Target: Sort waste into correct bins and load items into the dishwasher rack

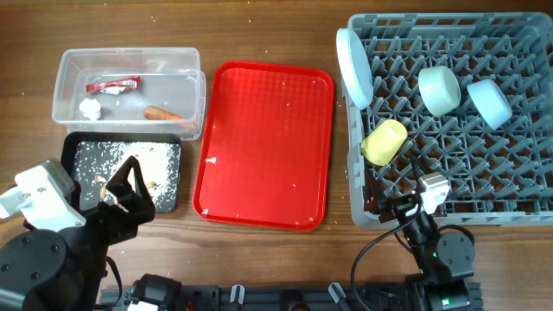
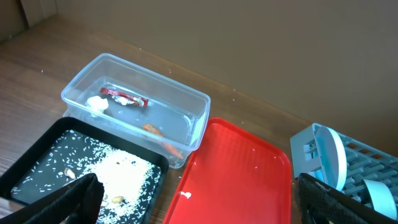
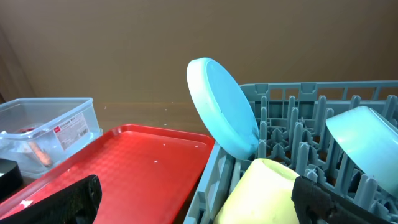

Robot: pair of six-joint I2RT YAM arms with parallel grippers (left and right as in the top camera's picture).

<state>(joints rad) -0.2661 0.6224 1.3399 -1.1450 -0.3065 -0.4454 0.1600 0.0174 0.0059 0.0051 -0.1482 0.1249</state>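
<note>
Risk, right: the cup (image 1: 384,142) lies on its side among the rack (image 1: 518,203) pegs, just ahead of my right end effector (image 3: 208,205). A careless push forward could knock it, or the plate (image 1: 354,67) leaning on edge beyond it, which might tip onto the desk.
Risk, left: the scraps (image 1: 130,160) lie in the black tray (image 1: 73,142) right under my left end effector (image 1: 130,183). A dip could scatter them.
Left pose: high over that tray's near edge, aimed at the tub (image 1: 69,65) ahead; released, empty.
Right pose: low at the rack's near rim; fingers spread, nothing held.
Waste: tissue (image 1: 90,108), wrapper (image 1: 112,85) and carrot (image 1: 162,113) sit in the tub.
Bowls: mint bowl (image 1: 439,90) and blue bowl (image 1: 490,102), ahead-right of my right end effector.
Spoon: not found.
</note>
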